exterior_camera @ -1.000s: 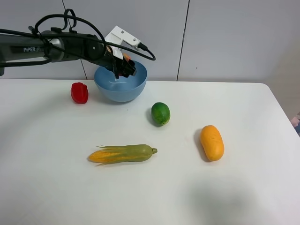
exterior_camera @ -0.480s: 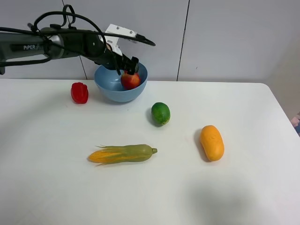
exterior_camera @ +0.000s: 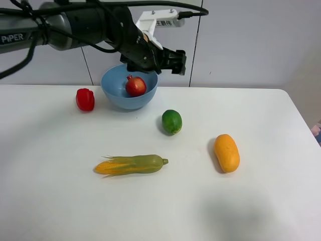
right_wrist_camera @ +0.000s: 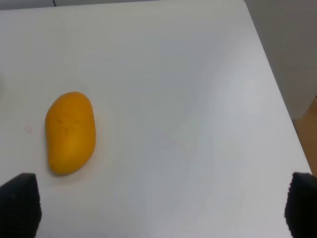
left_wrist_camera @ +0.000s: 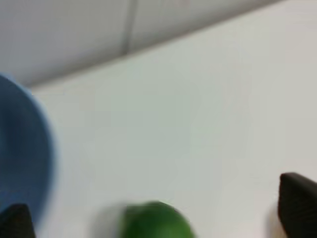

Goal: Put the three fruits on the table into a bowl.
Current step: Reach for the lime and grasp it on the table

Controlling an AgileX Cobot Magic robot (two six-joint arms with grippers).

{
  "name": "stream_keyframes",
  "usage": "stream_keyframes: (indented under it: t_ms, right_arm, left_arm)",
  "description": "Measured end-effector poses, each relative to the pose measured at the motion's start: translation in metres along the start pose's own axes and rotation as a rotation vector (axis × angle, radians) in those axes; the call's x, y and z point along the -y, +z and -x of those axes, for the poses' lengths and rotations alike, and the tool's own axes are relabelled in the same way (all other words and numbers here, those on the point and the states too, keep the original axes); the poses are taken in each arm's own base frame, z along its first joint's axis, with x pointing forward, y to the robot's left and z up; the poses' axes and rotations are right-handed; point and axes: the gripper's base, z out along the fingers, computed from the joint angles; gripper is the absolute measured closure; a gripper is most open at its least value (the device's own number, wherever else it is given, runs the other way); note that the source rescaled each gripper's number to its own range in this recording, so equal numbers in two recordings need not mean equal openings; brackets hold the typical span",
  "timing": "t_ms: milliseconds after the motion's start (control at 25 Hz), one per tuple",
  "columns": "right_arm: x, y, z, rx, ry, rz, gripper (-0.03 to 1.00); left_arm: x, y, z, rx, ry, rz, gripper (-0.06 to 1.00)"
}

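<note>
We judged one fruit done: pomegranate (exterior_camera: 135, 86) sat in the bowl (exterior_camera: 116, 95), upper left of the high view. The lime (exterior_camera: 171, 121) at centre and mango (exterior_camera: 226, 152) at right lay on the table (exterior_camera: 281, 201). The left claw (exterior_camera: 176, 62) hung wide, empty, up beside the bowl's right rim; next, we reckoned, it must drop onto the lime. The right claw (right_wrist_camera: 161, 206) was wide too, unseen in the high view. Left wrist view was blurred, lime cut off.

One each: pomegranate (exterior_camera: 135, 86), lime (exterior_camera: 171, 121), mango (exterior_camera: 226, 152), bowl (exterior_camera: 125, 103), pepper (exterior_camera: 85, 99), probably corn cob (exterior_camera: 131, 164)
</note>
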Motion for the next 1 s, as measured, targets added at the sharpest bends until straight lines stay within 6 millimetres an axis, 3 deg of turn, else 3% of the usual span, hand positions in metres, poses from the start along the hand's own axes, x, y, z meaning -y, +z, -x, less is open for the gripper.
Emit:
stream_keyframes:
  t_ms: [200, 440, 1000]
  right_arm:
    - [0.0, 0.0, 0.0, 0.0, 0.0, 0.0, -0.03]
    - [0.0, 0.0, 0.0, 0.0, 0.0, 0.0, -0.03]
    - [0.0, 0.0, 0.0, 0.0, 0.0, 0.0, -0.03]
  left_arm:
    - [0.013, 0.036, -0.033, -0.13, -0.004, 0.035, -0.03]
    - [0.006, 0.071, -0.065, -0.251, 0.04, 0.104, -0.03]
    - [0.003, 0.079, -0.069, -0.228, 0.008, 0.14, -0.03]
